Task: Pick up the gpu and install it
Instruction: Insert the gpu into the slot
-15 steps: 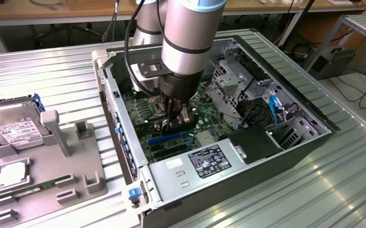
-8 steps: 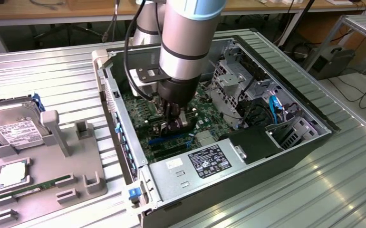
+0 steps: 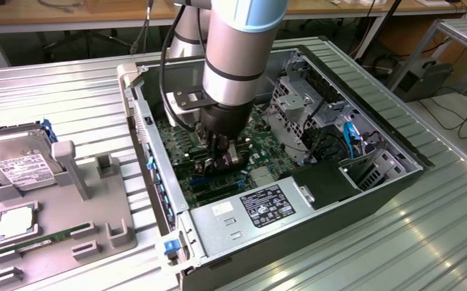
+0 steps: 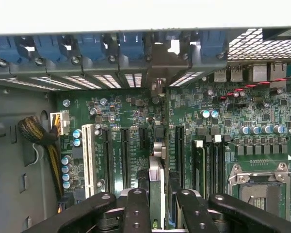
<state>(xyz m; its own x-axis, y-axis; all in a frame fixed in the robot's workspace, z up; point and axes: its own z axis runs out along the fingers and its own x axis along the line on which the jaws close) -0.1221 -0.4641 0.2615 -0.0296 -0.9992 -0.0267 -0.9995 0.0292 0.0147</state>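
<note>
Nearest the wrist camera, the gripper is seen clamped on the gpu. Its black fingers are closed against the two faces of the card, which is held on edge and runs away from the camera toward the back wall. In the exterior view the gripper is sunk deep inside the open computer case, low over the motherboard.

The step in hand is judged to be the seating of the card in its slot. The card is lined up between the shorter black expansion slots on one side and a long black slot on the other. The slot beneath it is hidden by the card itself, so it cannot be told whether the edge connector is entered.

For this to be done well, the card is best held upright and parallel to the neighbouring slots. It should be pressed straight down without twist, so that the contacts are not dragged along a slot wall. Even pressure along the card's length is called for, since a tilt would probably leave one end proud.

Farther off, the card's far end reaches the rear slot openings under the row of blue latches. Attention is owed there: if the bracket is caught on the perforated covers, the card is likely to be levered out of line.
</note>
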